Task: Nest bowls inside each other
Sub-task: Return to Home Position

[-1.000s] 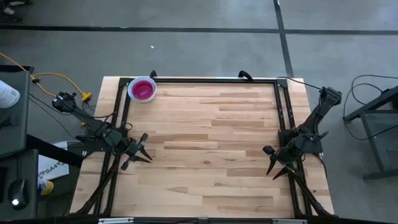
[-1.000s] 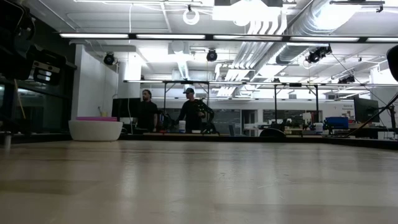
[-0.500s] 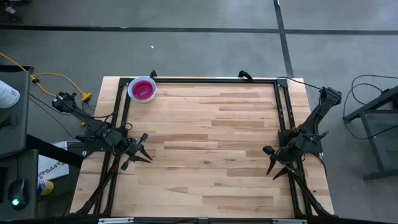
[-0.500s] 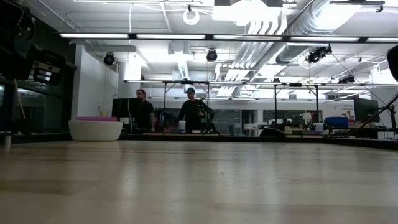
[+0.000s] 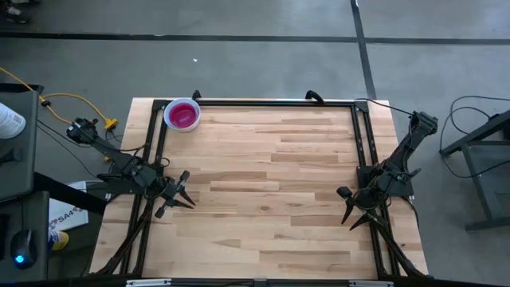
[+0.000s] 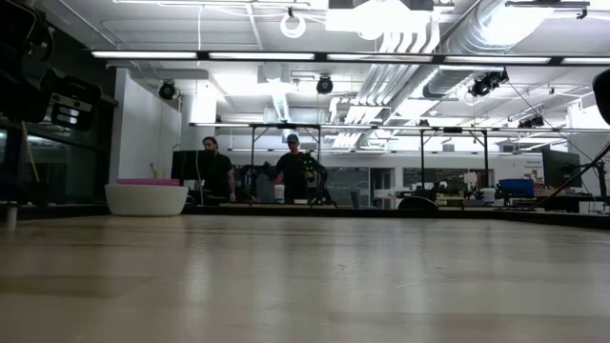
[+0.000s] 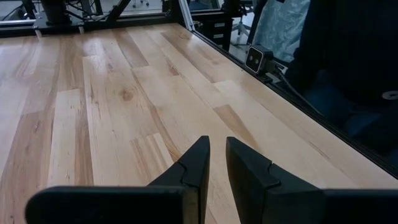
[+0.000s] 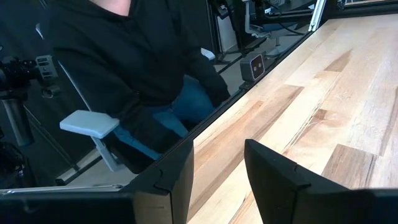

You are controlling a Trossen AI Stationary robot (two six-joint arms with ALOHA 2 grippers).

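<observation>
A magenta bowl sits nested inside a white bowl [image 5: 182,115] at the table's far left corner, and the white one's base rests on the wood. From the low view, the white wall [image 6: 146,200] shows with a magenta rim on top. Whether other bowls lie between them, I cannot tell. My left gripper [image 5: 180,194] [image 7: 216,142] hovers at the left edge, open by a narrow gap, with nothing between its fingers. My right gripper [image 5: 351,209] [image 8: 217,146] hovers at the right edge, open wider, and holds nothing either.
A black frame rail [image 5: 263,102] runs around the wooden table top [image 5: 271,183]. A person in dark clothes [image 8: 143,74] sits close to the table's near edge. Two people [image 6: 253,173] stand in the room beyond the far edge.
</observation>
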